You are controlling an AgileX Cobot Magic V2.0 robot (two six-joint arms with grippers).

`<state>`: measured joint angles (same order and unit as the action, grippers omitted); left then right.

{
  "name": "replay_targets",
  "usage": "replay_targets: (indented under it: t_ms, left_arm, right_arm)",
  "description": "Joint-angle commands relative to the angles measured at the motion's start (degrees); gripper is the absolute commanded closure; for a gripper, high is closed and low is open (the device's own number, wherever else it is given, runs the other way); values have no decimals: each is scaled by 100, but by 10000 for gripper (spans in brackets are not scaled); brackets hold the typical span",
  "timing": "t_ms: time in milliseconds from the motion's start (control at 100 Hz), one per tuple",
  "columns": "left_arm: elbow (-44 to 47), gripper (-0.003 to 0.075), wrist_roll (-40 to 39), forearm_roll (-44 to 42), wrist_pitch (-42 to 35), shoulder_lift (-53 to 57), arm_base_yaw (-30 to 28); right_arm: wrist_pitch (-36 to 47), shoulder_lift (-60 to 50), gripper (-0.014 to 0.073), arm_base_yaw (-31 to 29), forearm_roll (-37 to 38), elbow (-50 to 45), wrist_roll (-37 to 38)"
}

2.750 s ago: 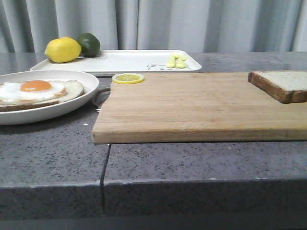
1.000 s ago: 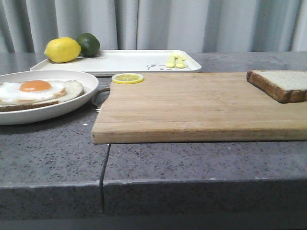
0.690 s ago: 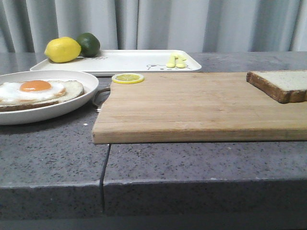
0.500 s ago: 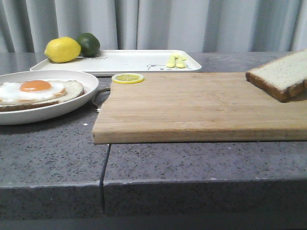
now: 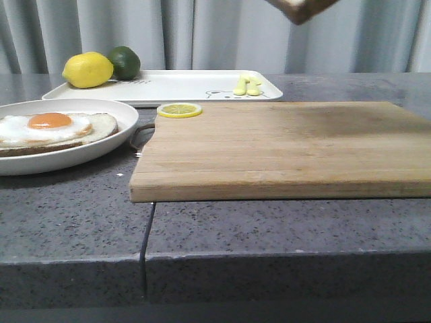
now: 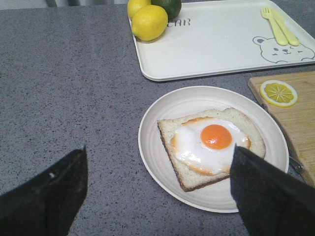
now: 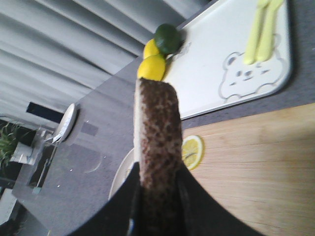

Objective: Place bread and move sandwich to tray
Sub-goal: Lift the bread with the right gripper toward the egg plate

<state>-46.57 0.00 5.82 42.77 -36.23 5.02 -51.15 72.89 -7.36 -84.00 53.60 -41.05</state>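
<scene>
Bread [image 7: 157, 147] stands on edge in the right claw [image 7: 158, 196], both fingers pressed tight against its faces, its dark crust facing the wrist camera, lifted clear above the wooden cutting board [image 5: 283, 145]. On the worktop [image 5: 74, 215], the sandwich [image 6: 211, 145] lies on its round plate [image 6: 157, 147]. Over it hangs the left claw [image 6: 157, 189], fingers spread wide and holding nothing. Beyond lies the tray [image 6: 206, 44].

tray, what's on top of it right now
On the tray sit a yellow lemon and a dark green lime at one end, and pale yellow cutlery beside its printed bear. The rest is bare; no sandwich yet.
</scene>
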Motion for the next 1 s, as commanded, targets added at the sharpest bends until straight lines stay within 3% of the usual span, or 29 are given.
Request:
replay_targets:
  t_ms: [0, 240, 420, 650, 990]
  left_arm:
    - [-212, 164, 0, 64, -424, -46, 57]
    - [-212, 164, 0, 64, -424, -46, 57]
    - [-212, 164, 0, 64, -424, -46, 57]
    - [-212, 164, 0, 64, -424, -46, 57]
    - [-212, 164, 0, 64, -424, -46, 57]
  right_arm:
    - [584, -153, 646, 722, -681, 191, 14]
    - [2357, 98, 646, 2466, -1622, 191, -3]
    - [2902, 596, 646, 3400, -2049, 314, -160]
    - [2946, 1337, 646, 4066, -2341, 800, -160]
    - [3013, 2234, 646, 4586, -2372, 1638, -160]
